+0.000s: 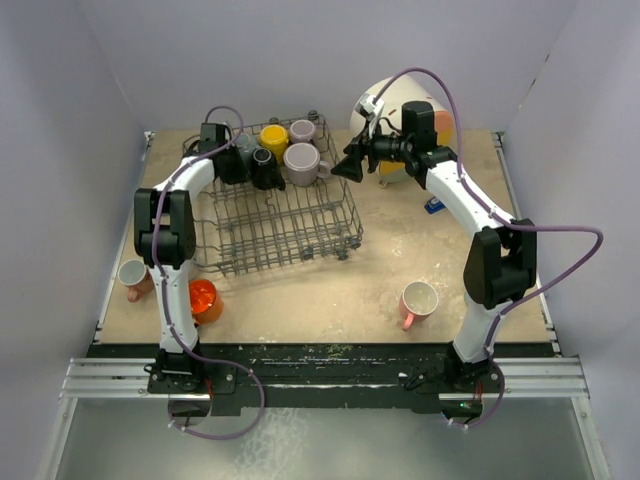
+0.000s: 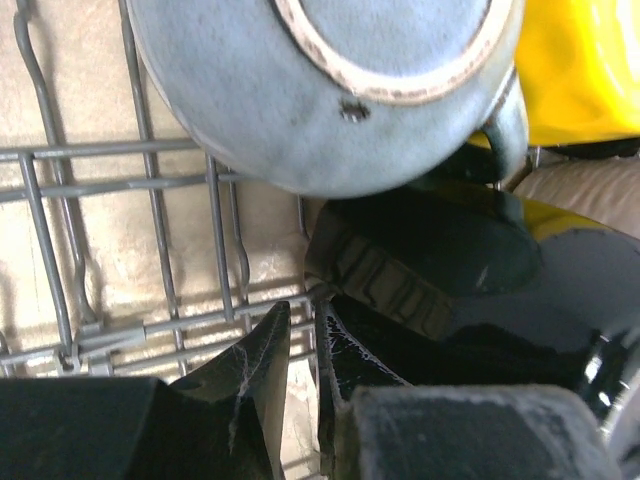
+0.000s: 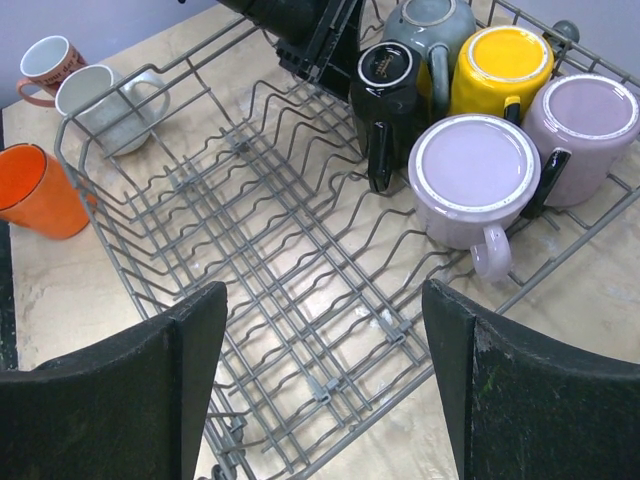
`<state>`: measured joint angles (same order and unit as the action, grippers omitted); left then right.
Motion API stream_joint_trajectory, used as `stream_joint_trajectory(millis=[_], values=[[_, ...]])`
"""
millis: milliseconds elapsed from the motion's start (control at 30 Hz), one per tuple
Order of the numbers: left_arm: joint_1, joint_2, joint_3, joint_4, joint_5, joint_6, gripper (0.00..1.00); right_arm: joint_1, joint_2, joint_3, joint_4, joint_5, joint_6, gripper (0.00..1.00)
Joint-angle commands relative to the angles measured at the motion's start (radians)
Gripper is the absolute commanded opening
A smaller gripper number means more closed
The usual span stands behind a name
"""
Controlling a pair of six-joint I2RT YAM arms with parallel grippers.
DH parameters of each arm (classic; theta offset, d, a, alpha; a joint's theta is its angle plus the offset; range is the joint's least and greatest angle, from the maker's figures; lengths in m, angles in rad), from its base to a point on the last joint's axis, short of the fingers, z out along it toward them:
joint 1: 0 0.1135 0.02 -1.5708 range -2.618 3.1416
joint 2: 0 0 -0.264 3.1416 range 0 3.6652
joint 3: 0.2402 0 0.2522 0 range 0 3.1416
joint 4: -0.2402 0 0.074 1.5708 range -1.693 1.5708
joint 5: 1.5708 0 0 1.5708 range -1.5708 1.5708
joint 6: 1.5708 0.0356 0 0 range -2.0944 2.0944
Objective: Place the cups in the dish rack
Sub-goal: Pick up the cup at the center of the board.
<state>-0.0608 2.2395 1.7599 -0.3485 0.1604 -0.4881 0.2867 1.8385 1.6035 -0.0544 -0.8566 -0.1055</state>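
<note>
The grey wire dish rack [image 1: 300, 225] sits left of centre; it also shows in the right wrist view [image 3: 270, 250]. Along its far side stand upside-down cups: black [image 1: 265, 170], yellow [image 1: 273, 137] and two mauve ones [image 1: 301, 161] [image 1: 302, 129]. A grey-blue cup [image 2: 300, 90] sits beside them. My left gripper [image 1: 236, 163] is low in the rack's far left corner next to the black cup [image 2: 520, 300]. Its jaws [image 2: 303, 310] are nearly together with nothing between them. My right gripper [image 1: 349, 165] hovers open and empty over the rack's right side [image 3: 325, 295].
Loose cups stand on the table: an orange one [image 1: 203, 298], a pink-and-white one [image 1: 133, 277] at the left edge, a pink one [image 1: 418, 300] at front right, and a white one [image 3: 100, 100] beside the rack. A big white cylinder [image 1: 395, 100] stands behind the right arm.
</note>
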Motion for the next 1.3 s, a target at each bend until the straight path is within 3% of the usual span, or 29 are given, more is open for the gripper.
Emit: stream_joint_trajectory(millis=[0,200,400,767,833,900,967,1167,1267], values=[[-0.021,-0.127,-0.04,0.054,0.026,-0.027,0.2,-0.001,-0.056,-0.001,0.021,-0.031,0.002,0.8],[0.001,-0.244,-0.098,0.026,-0.071,0.031,0.3,-0.001,-0.055,0.011,-0.012,-0.039,-0.04,0.8],[0.003,-0.399,-0.182,-0.004,-0.117,0.089,0.32,-0.001,-0.059,0.026,-0.065,-0.043,-0.134,0.8],[0.003,-0.82,-0.455,-0.131,-0.216,0.065,0.55,0.005,-0.11,-0.049,0.015,-0.12,-0.216,0.79],[0.003,-0.913,-0.515,-0.154,-0.245,0.007,0.65,0.013,-0.12,-0.078,0.058,-0.136,-0.225,0.79],[0.004,-0.995,-0.577,-0.188,-0.27,-0.065,0.85,0.022,-0.127,-0.099,0.097,-0.148,-0.231,0.79],[0.004,-1.079,-0.617,-0.232,-0.273,-0.142,0.99,0.04,-0.13,-0.111,0.121,-0.157,-0.243,0.8],[0.004,-1.202,-0.644,-0.429,-0.271,-0.228,1.0,0.083,-0.135,-0.137,0.154,-0.17,-0.304,0.81],[0.004,-1.23,-0.661,-0.503,-0.341,-0.257,0.93,0.097,-0.125,-0.144,0.193,-0.173,-0.266,0.81]])
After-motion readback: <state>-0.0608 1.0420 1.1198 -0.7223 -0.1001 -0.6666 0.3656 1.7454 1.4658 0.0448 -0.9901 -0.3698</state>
